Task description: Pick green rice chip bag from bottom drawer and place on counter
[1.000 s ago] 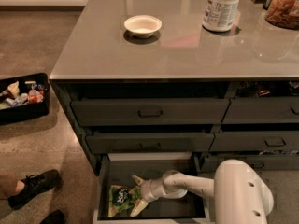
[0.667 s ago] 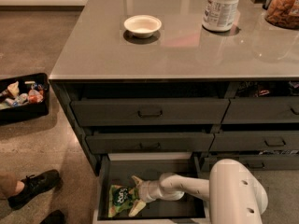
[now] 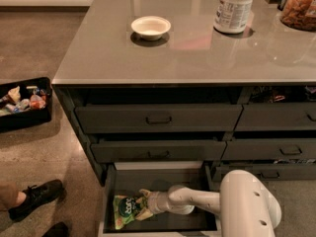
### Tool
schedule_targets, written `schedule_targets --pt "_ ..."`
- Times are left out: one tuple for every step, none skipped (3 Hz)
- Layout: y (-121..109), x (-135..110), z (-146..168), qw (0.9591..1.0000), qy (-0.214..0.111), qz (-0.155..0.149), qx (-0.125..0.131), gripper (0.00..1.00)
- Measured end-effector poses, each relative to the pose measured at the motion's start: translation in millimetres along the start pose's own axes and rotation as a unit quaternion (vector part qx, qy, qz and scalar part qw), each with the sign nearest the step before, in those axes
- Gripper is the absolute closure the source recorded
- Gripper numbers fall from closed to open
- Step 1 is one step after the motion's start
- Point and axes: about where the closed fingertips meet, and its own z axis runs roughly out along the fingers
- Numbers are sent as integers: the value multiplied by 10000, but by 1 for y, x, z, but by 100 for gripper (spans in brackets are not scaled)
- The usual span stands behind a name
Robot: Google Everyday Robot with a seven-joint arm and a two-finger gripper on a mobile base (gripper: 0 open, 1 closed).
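Note:
The green rice chip bag [image 3: 126,210] lies flat in the front left of the open bottom drawer [image 3: 163,180]. My gripper [image 3: 143,204] reaches down into the drawer from the right and sits at the bag's right edge, touching it. The white arm [image 3: 237,206] covers the drawer's right side. The grey counter [image 3: 187,53] spreads above the drawer cabinet.
A white bowl [image 3: 151,27], a white jar [image 3: 235,7] and a jar of orange snacks [image 3: 298,6] stand on the counter. A black bin of snack packets [image 3: 22,104] sits on the floor at left. A person's black shoe [image 3: 37,198] is near the drawer's left.
The arm has shifted slightly left over the drawer; the gripper stays at the bag's right edge. The bag has shifted slightly.

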Motion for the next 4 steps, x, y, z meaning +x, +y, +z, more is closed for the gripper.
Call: schedule_targets --pt "-7 4 -10 9997 62 40 216 65" --pt "-13 3 -32 9992 135 -1 373 88" --pt "-16 -3 -62 9992 167 -145 321 100" --pt "-19 -12 -99 9992 159 -356 75 100"
